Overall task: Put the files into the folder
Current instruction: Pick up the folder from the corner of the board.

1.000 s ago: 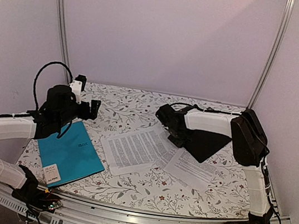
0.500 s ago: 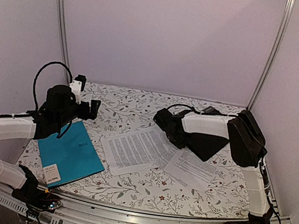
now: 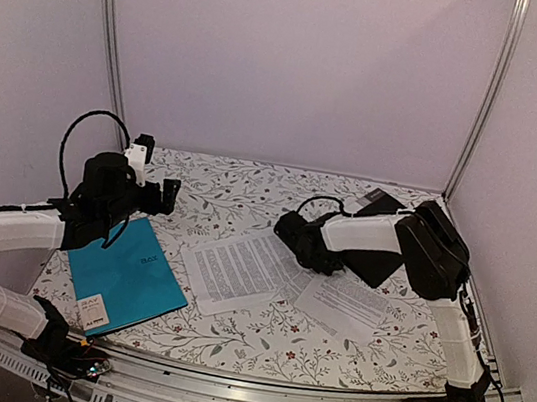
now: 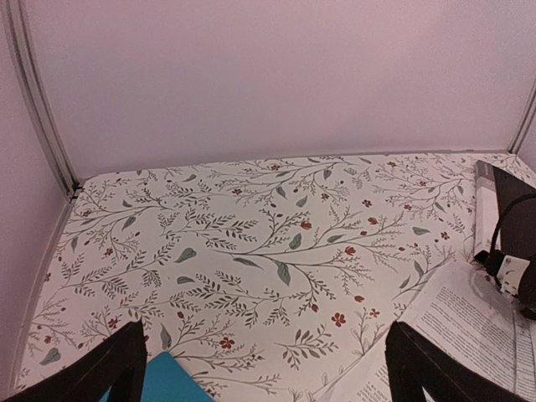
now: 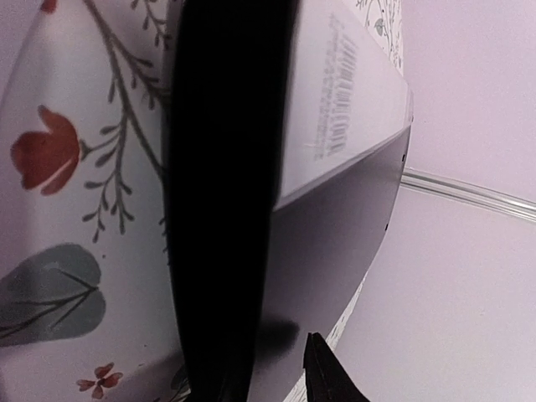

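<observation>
The files [image 3: 238, 269] are white printed sheets fanned out mid-table; one sheet [image 3: 349, 304] lies nearer the right arm, and a corner shows in the left wrist view [image 4: 469, 327]. The black folder [image 3: 380, 263] sits tilted at the right under the right arm, its pale spine label [image 5: 335, 100] close to the camera. My right gripper [image 3: 295, 237] straddles the folder's edge [image 5: 343, 234], one finger [image 5: 226, 209] on each side, jaws narrow; whether they pinch it does not show. My left gripper [image 3: 170, 196] hovers wide open [image 4: 264, 335] over bare cloth at the left.
A teal-blue folder [image 3: 126, 276] lies at the front left beneath the left arm, its corner showing [image 4: 172, 381] in the left wrist view. Floral cloth [image 3: 239, 192] covers the table. Pale walls and metal posts [image 3: 110, 46] close in the back and sides.
The right gripper's jaws have narrowed around the folder's edge. The right arm's elbow has dropped and the folder has shifted toward the back right. The left arm has not moved.
</observation>
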### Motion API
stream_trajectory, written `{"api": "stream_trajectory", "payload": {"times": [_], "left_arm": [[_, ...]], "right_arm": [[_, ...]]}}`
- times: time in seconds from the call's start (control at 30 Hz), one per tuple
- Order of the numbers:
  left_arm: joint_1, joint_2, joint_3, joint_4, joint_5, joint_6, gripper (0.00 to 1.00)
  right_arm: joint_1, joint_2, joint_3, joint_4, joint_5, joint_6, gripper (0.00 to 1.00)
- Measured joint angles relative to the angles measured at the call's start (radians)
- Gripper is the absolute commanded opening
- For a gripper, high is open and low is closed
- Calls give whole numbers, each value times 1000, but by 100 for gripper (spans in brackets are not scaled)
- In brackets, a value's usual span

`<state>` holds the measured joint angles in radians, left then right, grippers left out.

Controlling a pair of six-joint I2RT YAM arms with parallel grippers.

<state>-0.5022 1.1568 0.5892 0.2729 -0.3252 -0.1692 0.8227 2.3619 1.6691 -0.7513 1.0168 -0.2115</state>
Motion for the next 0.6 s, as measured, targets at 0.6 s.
{"api": "stream_trajectory", "payload": {"times": [0.6], "left_arm": [[-1, 49, 66, -71, 110, 29, 100]], "right_arm": [[18, -169, -222, 176, 53, -287, 0]]}}
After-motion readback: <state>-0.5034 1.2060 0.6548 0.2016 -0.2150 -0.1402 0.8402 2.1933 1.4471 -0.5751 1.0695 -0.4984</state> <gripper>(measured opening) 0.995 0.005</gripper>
